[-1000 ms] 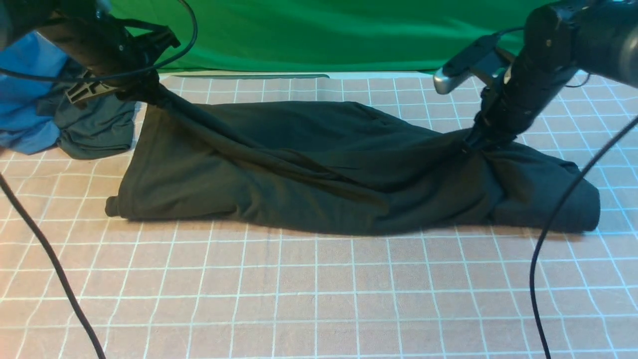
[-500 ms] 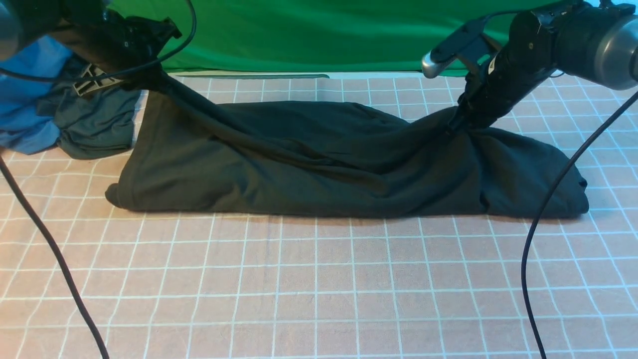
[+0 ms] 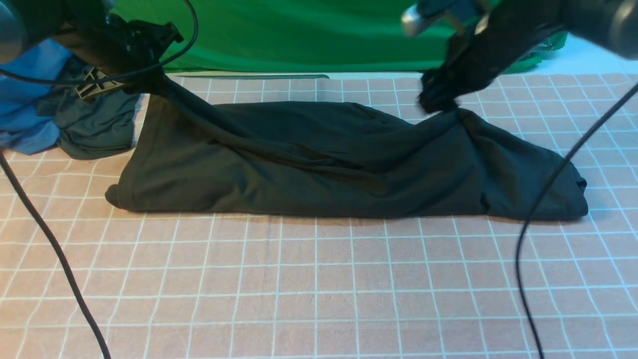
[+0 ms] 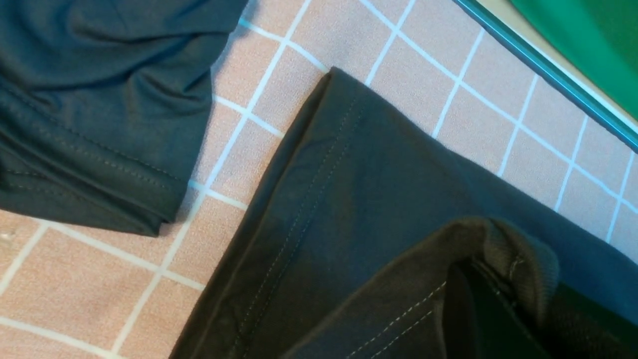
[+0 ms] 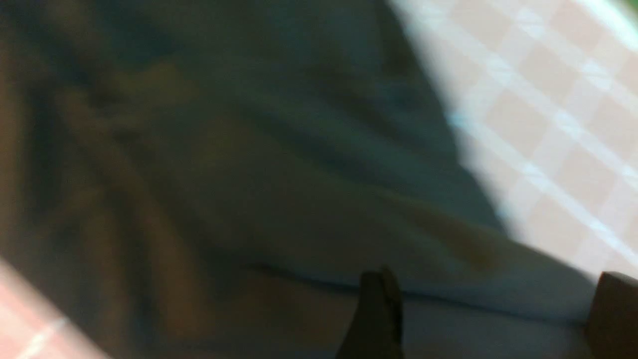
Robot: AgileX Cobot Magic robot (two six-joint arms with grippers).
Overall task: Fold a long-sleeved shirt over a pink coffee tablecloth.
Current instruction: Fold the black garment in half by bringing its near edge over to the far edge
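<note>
The long-sleeved shirt lies as a long black band across the pink coffee tablecloth, which carries a white grid. My left gripper is at the band's far left end and shut on a stitched, ribbed edge of the shirt, pulling that corner up taut. In the left wrist view the left gripper has fabric bunched over its jaws. My right gripper hovers, blurred, just above the shirt's raised right peak. In the right wrist view the right gripper is open, its fingers wide apart over the cloth.
A dark grey-green garment and a blue garment lie heaped at the far left. The grey-green garment lies close to the shirt's held corner. A green cloth hangs behind the table. Black cables cross both sides.
My right gripper has risen and moved left, opened and let go of the shirt. The shirt's right end has settled back a little. The left gripper keeps its grip.
</note>
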